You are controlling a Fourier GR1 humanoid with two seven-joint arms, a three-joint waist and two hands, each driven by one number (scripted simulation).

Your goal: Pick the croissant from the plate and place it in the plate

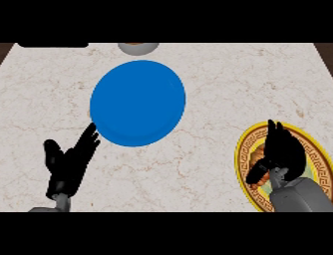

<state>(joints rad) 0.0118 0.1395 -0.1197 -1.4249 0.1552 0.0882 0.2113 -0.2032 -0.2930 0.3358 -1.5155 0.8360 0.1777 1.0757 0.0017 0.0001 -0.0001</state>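
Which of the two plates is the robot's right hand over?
The gold-rimmed patterned plate at the right; the right hand hovers over it. The plain blue plate sits apart, mid-counter.

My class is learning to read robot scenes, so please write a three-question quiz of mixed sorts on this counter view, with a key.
1. True or false: the blue plate carries a croissant.
2. Multiple choice: the right hand is A) over the gold-rimmed plate, B) over the blue plate, C) off the counter.
3. Fill in: the left hand shows at the view's lower ____, fingers straight.

Key: 1 false, its blue surface shows nothing on it. 2 A, and it hides most of a brown item there, probably the croissant. 3 left.
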